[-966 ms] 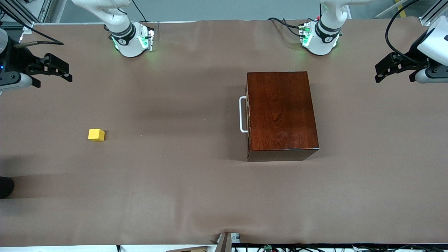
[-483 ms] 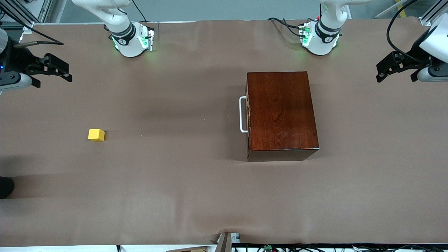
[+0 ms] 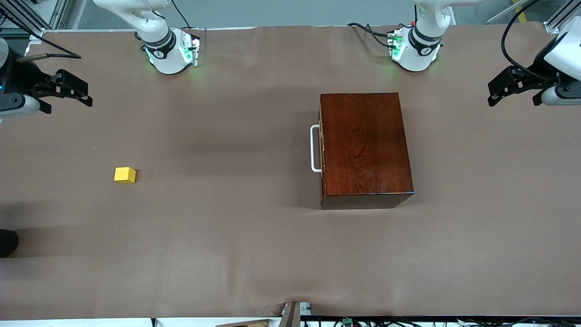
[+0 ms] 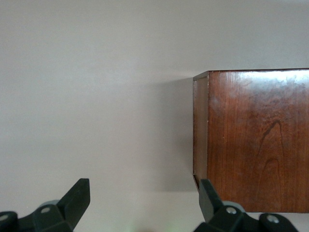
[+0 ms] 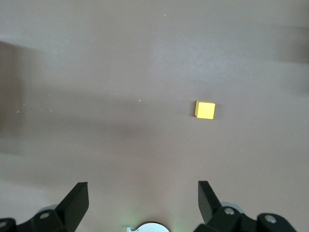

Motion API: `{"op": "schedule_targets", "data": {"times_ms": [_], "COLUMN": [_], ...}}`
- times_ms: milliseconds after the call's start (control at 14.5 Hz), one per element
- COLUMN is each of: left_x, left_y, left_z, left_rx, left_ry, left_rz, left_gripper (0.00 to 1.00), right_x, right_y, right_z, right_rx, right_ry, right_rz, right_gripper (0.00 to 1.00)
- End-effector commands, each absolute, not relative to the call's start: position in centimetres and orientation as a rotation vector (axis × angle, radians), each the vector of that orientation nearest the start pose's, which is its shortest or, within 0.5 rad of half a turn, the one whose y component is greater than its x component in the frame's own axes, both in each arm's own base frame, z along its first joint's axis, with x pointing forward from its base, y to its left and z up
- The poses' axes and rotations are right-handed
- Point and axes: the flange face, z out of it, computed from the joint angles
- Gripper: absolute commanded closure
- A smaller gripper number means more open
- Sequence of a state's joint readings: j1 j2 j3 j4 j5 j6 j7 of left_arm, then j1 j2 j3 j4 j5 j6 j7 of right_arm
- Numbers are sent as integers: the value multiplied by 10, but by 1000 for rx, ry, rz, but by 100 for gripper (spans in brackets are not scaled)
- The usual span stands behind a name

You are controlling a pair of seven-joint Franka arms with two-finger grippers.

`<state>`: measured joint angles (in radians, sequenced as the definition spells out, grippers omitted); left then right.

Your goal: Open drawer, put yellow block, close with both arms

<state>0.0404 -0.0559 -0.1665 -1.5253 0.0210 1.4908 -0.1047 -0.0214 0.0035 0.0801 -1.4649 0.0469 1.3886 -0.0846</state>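
The dark mahogany box stands on the table toward the left arm's end. Its drawer is shut, and the white U-shaped handle faces the right arm's end. The box also shows in the left wrist view. The yellow block lies on the table toward the right arm's end and shows in the right wrist view. My left gripper is open and empty, raised over the table's end past the box. My right gripper is open and empty, raised over the other end, apart from the block.
The brown table cover runs to the table's front edge. The two arm bases with green lights stand along the top. Cables lie near the left arm's base. A dark object sits at the edge by the right arm's end.
My left gripper has barely moved. My right gripper has barely moved. The block and the box have not moved.
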Motion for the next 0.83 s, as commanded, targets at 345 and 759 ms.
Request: {"op": "schedule_targets", "data": {"times_ms": [345,759], "left_x": [530,539], "left_y": [-138,-244], "left_z": [669,625], "left_rx": [-3130,-3109], "left_ry": [137,18], "left_rz": [-31,39], "left_gripper": [0,0], "right_x": [533,533], "right_y": [27,24], "right_z": [657,656], "right_rx": [-3083,-3082], "right_ry": [-189,-182], "right_rz": [129,131], "right_gripper": [0,0]}}
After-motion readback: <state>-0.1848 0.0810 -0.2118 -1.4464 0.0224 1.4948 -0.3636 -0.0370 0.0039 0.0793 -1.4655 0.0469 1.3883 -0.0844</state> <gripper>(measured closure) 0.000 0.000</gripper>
